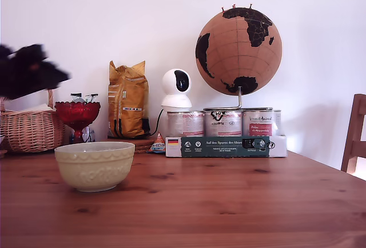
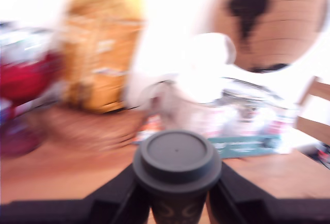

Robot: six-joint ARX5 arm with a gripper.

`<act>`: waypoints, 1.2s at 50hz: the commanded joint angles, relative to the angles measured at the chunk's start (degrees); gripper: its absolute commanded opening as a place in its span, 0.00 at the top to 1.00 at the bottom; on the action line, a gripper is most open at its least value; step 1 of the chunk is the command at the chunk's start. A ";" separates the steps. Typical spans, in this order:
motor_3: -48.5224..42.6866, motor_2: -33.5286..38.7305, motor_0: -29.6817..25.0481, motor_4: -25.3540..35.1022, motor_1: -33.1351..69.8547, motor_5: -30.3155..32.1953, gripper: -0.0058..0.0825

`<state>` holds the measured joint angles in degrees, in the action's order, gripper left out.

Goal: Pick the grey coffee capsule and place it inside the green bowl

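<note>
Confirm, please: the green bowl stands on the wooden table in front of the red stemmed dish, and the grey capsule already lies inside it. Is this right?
Not quite. The capsule is not in the green bowl; the wrist view shows it held between the jaws of the gripper. The rest holds: in the exterior view the bowl stands on the wooden table in front of the red stemmed dish.

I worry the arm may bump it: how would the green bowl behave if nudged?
The bowl looks thick-walled and glazed, so it is probably heavy for its size and breakable. Being wide and low on the flat table, it would likely slide rather than tip. The small capsule gripped in the hand would hardly shift it if dropped in.
</note>
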<state>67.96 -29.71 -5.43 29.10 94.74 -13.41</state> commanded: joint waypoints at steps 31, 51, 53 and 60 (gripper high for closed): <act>-60.87 -20.85 -13.00 -12.52 0.00 22.45 0.72; -75.23 -23.54 -13.00 -12.70 0.02 22.43 0.71; -75.25 -23.54 -13.00 -12.74 0.02 22.43 0.68; -76.43 -23.54 -13.00 -13.11 0.02 22.23 0.58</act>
<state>-8.01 -53.58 -18.02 16.12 94.45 8.58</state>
